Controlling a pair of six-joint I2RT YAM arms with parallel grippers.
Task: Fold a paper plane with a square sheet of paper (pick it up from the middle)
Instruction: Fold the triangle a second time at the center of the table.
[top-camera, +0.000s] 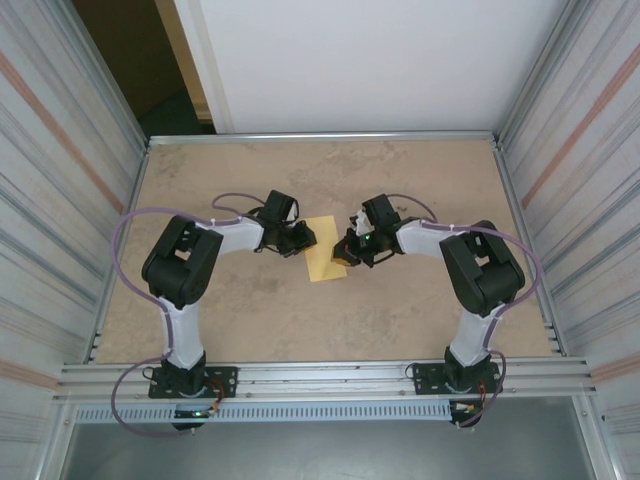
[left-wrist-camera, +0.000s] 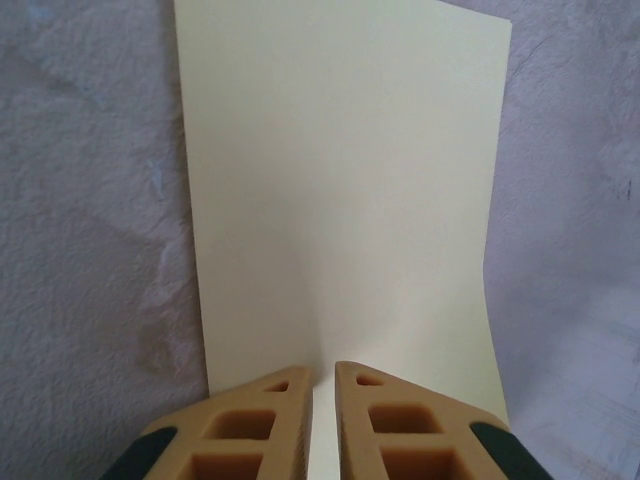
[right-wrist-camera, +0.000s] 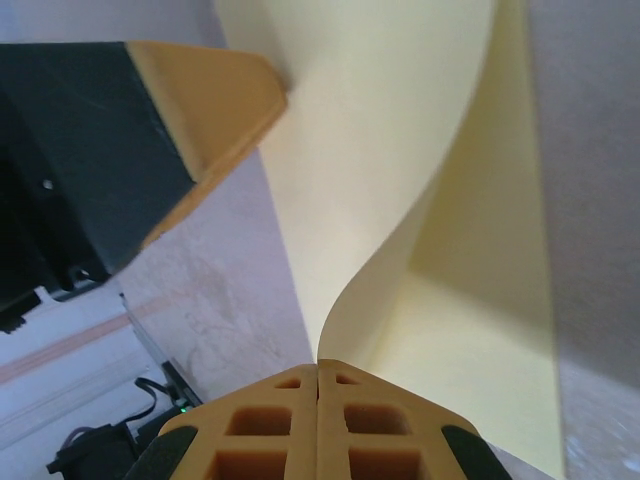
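Leftward, the left arm's fingers (left-wrist-camera: 265, 405) stand a narrow gap apart, and the near edge of the square sheet of paper (left-wrist-camera: 340, 180) runs into that gap, with the mottled surface (left-wrist-camera: 80, 250) behind it. Rightward, the right arm's fingers (right-wrist-camera: 375, 405) are pressed together on the sheet's opposite edge, and the sheet curls between the two arms over the middle of the surface

Soft, even light, no glare. In the right wrist view the curled paper (right-wrist-camera: 380, 150) shades itself just beyond the fingers (right-wrist-camera: 305, 410); the top view is slightly soft.
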